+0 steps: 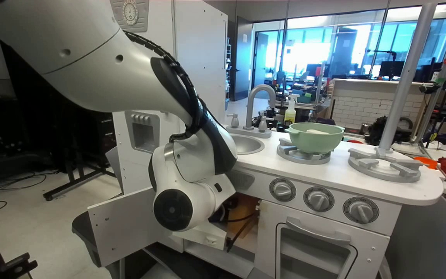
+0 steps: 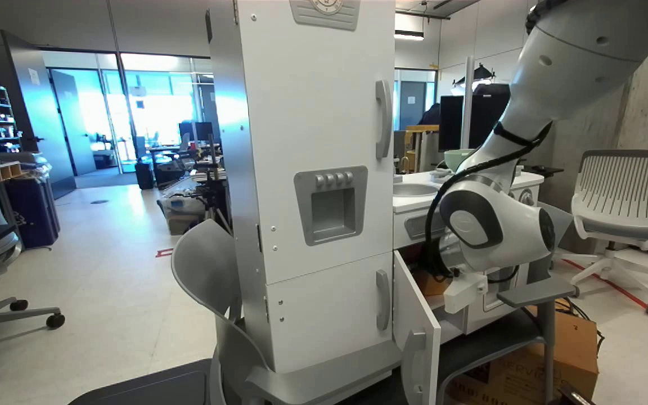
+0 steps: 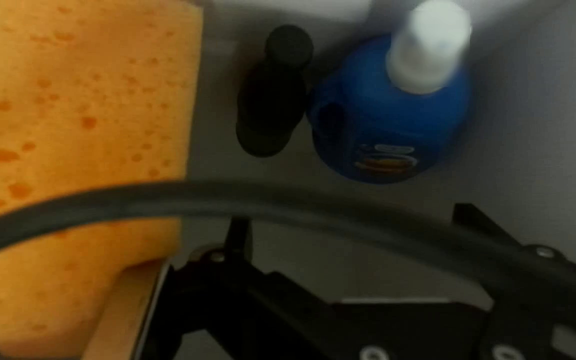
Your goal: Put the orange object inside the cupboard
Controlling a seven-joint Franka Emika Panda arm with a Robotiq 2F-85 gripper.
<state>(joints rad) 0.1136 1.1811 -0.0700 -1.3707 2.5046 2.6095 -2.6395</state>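
Orange porous sponge block (image 3: 83, 110) sits inside the white toy-kitchen cupboard (image 1: 248, 243), past its front edge, beside the black two-fingered gripper (image 3: 351, 216), whose jaws stand spread, pinching nothing, presumably to avoid dragging the block on withdrawal.
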